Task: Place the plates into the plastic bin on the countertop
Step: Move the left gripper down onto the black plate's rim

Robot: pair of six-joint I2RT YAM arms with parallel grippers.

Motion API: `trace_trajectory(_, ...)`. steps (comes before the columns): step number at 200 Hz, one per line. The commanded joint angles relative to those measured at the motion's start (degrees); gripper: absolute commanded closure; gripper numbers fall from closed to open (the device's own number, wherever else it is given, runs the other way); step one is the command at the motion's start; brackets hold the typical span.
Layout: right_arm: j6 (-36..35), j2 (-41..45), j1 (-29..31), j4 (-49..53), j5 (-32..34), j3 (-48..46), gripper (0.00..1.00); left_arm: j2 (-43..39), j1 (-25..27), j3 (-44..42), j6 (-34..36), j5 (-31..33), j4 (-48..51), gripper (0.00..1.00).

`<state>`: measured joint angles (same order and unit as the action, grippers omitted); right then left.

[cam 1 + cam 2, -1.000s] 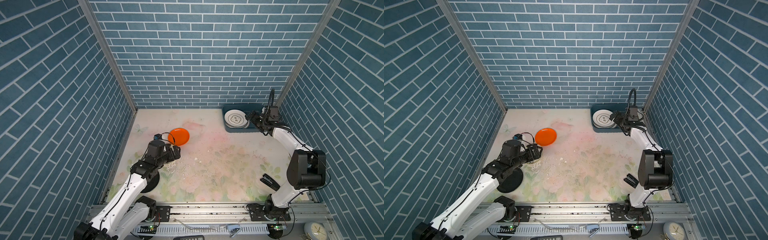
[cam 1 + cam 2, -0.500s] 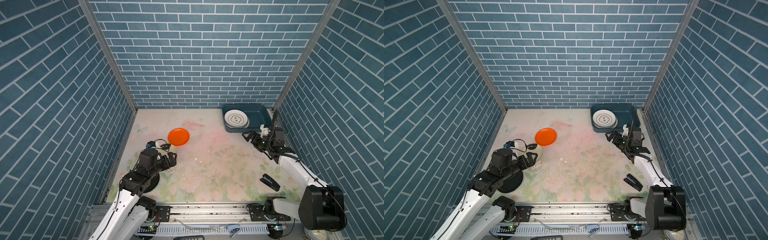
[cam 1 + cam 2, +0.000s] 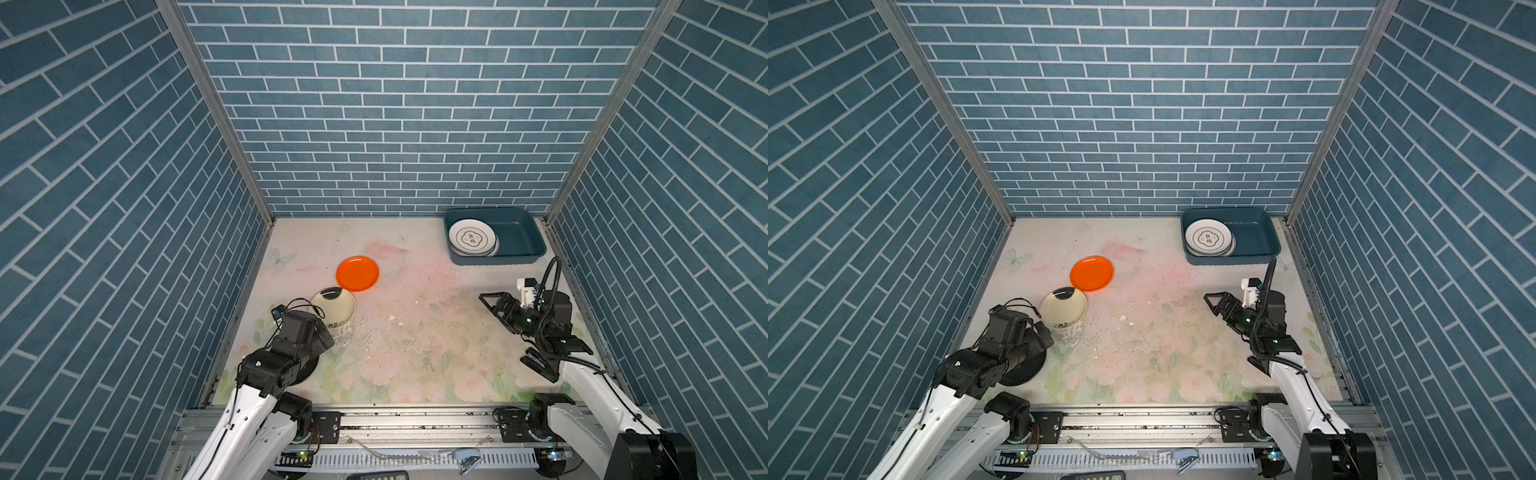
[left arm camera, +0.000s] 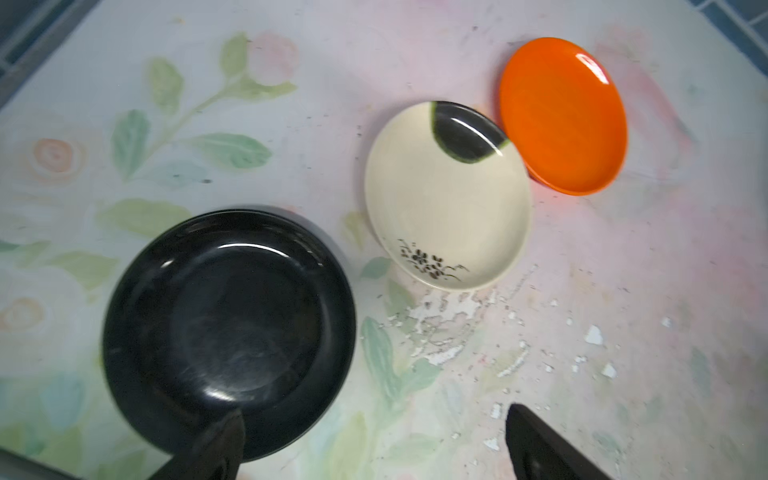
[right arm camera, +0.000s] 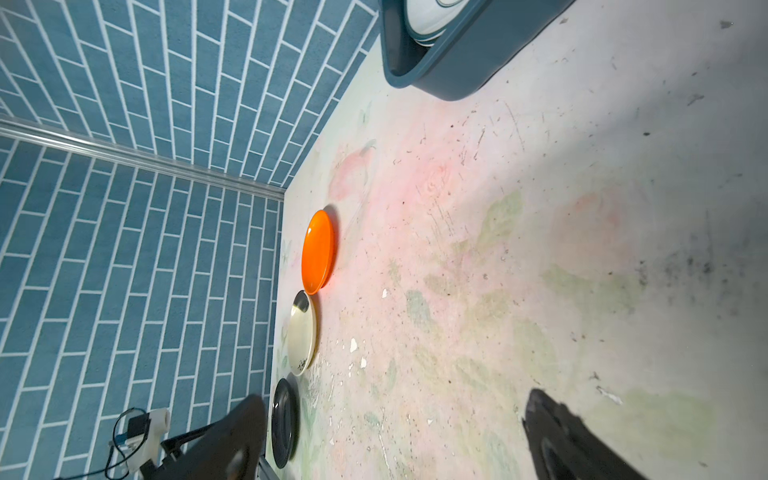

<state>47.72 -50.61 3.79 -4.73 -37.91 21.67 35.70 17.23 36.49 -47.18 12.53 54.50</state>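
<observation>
Hovering left gripper (image 4: 374, 415), spread wide, at black plate (image 4: 228, 328) rim (right gripper (image 3: 491, 304), also wide, well apart from it).

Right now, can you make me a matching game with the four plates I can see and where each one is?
Things:
1. orange plate
2. cream plate
3. black plate
4. white lettered plate

Places:
A. in the plastic bin
B. on the countertop, between the two other loose plates
C. the loose plate nearest the robot
D. the loose plate farthest from the robot

Pairs: 1-D, 2-B, 3-C, 4-A
</observation>
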Motion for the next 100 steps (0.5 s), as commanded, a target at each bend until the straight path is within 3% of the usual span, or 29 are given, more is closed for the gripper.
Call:
trace_trajectory(1,-0.70,3.38,-0.19,2.41,-1.64,0.03,0.03,0.50,-4.34,3.01,-1.38,4.76,5.16,0.00)
trace_trajectory(45,-5.26,4.85,-0.27,8.51,-0.89,1.89,0.03,3.94,-21.48,0.26,3.69,-6.49,0.13,0.00)
trace_trajectory(85,-7.36,2.95,-0.36,10.68,-0.32,3.70,0.03,11.05,-32.71,-1.59,6.03,-15.51,-4.82,0.00)
trace_trajectory(100,-7.85,2.04,-0.45,10.71,-0.34,4.05,0.03,11.41,-34.08,-3.28,5.65,-16.74,-6.50,0.00)
